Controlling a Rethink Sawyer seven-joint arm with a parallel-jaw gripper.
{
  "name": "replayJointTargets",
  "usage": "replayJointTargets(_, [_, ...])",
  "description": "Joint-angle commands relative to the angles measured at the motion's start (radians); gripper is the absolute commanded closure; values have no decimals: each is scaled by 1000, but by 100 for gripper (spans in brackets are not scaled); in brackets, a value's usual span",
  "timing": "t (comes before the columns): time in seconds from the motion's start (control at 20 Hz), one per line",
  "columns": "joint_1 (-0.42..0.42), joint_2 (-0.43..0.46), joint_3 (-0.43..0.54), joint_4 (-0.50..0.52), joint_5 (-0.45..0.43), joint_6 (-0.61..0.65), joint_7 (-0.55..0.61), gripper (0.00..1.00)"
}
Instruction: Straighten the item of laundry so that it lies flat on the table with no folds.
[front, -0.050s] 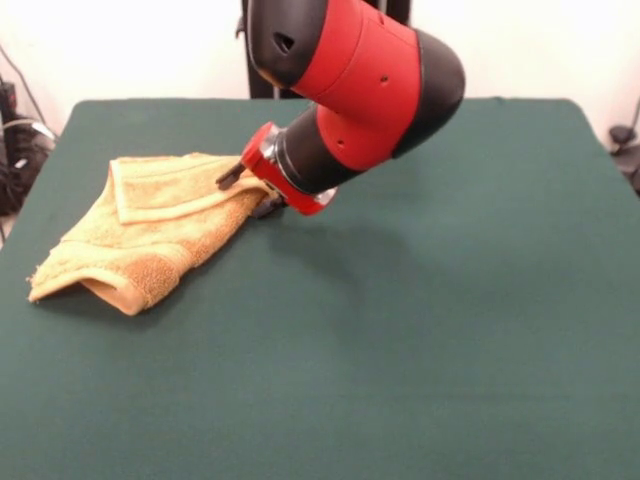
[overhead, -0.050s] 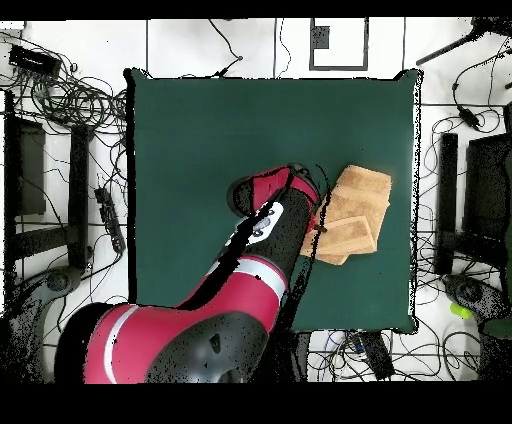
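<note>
The orange-tan item of laundry (front, -0.050s: 150, 225) lies crumpled on the left part of the green table (front, -0.050s: 420, 350), with one edge folded back over itself and a corner doubled under at the front. In the overhead view the item of laundry (overhead, -0.050s: 355, 215) sits near the table's (overhead, -0.050s: 200, 140) right side. My gripper (front, -0.050s: 258, 196) is down at the towel's right edge, its two dark fingers showing beyond the red wrist. In the overhead view the gripper (overhead, -0.050s: 317, 222) meets the towel's left edge. It is open and does not hold the cloth.
My thick red and black arm (front, -0.050s: 360, 80) reaches low across the table's far middle. Cables (overhead, -0.050s: 70, 100) and black stands (overhead, -0.050s: 445, 200) surround the table on the floor in the overhead view. The table's edges lie close to the towel on that side.
</note>
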Motion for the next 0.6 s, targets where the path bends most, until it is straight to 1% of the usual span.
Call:
replayJointTargets(0.05, [17, -26, 57, 92, -28, 9, 42, 0])
replayJointTargets(0.35, [19, -108, 52, 161, -48, 24, 0, 0])
replayJointTargets(0.6, [7, -125, 77, 179, -53, 38, -15, 0])
